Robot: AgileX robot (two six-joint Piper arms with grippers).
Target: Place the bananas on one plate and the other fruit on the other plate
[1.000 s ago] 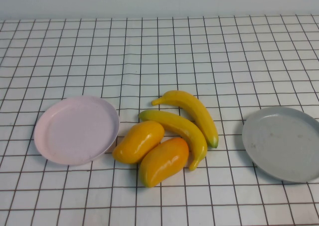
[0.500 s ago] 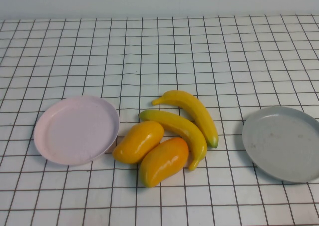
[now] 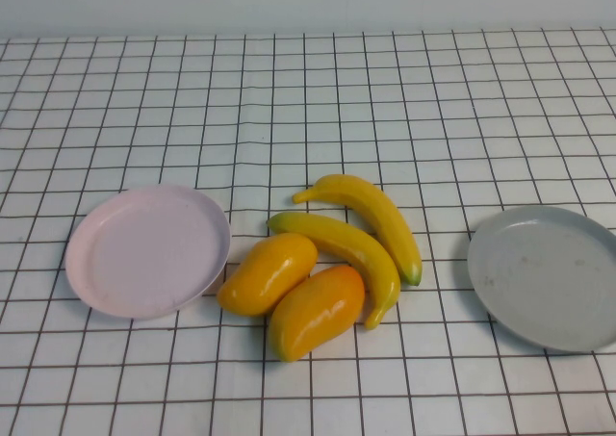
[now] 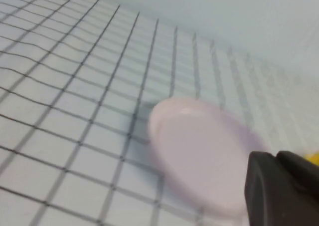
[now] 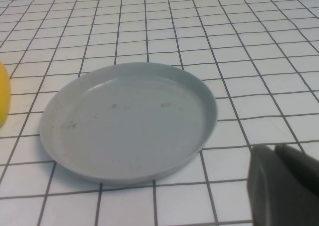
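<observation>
Bananas [image 3: 366,234] lie in a touching cluster with the mangoes [image 3: 294,292], between both plates. Left gripper [image 4: 281,188] sits near the pink plate [image 3: 106,292], right gripper [image 5: 284,183] near the grey plate [image 5: 65,151]; finger state: both shut. Take the outer banana first, mid-body, without nudging its neighbours.

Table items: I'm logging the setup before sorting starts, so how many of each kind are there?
Bananas: 2, on the cloth
Mangoes: 2, on the cloth
Plates: 2, pink plate, grey plate, both bare
Total: 6
Left gripper shows only in the left wrist view, near the pink plate; right gripper only in the right wrist view, near the grey plate.
</observation>
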